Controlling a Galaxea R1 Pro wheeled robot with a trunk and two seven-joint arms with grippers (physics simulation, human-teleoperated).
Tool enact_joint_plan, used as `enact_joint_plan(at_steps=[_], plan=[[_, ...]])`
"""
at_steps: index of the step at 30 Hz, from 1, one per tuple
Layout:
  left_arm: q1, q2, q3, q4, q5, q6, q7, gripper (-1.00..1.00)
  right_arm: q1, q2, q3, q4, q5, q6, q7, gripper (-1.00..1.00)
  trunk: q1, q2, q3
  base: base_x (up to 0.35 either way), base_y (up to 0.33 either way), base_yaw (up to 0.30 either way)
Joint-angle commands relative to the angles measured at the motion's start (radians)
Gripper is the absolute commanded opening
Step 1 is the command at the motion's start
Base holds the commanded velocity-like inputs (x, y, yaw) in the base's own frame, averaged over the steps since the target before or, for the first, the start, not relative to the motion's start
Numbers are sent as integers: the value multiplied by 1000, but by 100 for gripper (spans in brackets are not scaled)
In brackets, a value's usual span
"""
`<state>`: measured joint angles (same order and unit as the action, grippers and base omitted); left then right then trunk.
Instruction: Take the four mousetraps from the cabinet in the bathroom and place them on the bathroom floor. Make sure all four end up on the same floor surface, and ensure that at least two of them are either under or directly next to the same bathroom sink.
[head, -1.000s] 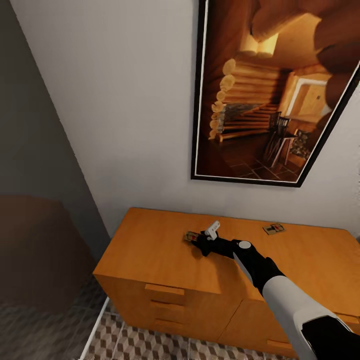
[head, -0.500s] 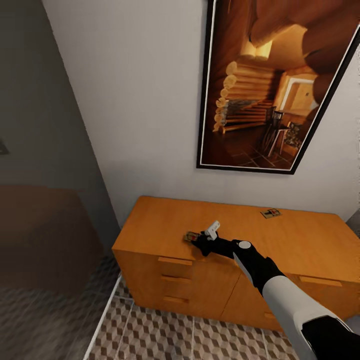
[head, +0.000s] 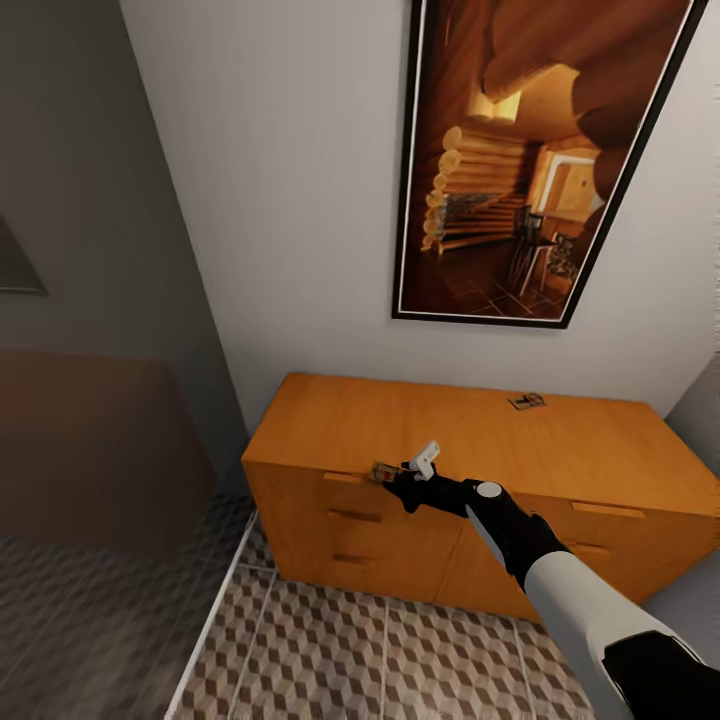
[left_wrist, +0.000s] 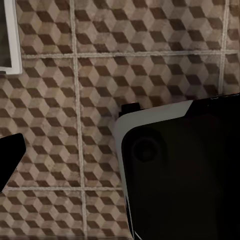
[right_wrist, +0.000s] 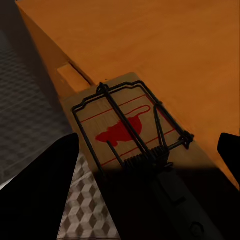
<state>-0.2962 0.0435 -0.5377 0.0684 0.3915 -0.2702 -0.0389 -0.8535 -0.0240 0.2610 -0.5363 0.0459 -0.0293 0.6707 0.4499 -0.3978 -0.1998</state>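
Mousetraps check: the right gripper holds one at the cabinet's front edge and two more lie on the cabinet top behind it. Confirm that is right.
Not quite: one more lies on the cabinet top, not two. The head view shows a single second mousetrap near the back of the top, by the wall. The rest stands: the right gripper holds a mousetrap at the cabinet's front edge, as the right wrist view shows.

Soft, even indoor light, slightly blurry renders, dim grey haze at the head view's left.

Orange-brown cabinet (head: 590, 450) on cube-patterned bathroom floor (head: 330, 650), one mousetrap (head: 526, 402) on top
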Motion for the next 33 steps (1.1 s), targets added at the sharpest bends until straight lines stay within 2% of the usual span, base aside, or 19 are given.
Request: enact_joint_plan(at_steps=[1, 18, 28, 33], plan=[[-1, -1, -8, 4, 9, -6, -4, 100, -1, -1, 3, -1, 5, -3, 1, -100, 0, -2, -2, -294, 0, 0], [-1, -1, -8, 4, 9, -6, -4, 100, -1, -2, 3, 14, 5, -3, -4, -100, 0, -2, -2, -285, 0, 0], [-1, -1, -8, 4, 9, -6, -4, 100, -1, -7, 3, 74, 5, -20, -3, -100, 0, -2, -2, -48, 0, 0], [-1, -2, -8, 4, 9, -5, -4, 100, -1, -10, 3, 161, 7, -89, -2, -100, 0, -2, -2, -1, 0, 0]])
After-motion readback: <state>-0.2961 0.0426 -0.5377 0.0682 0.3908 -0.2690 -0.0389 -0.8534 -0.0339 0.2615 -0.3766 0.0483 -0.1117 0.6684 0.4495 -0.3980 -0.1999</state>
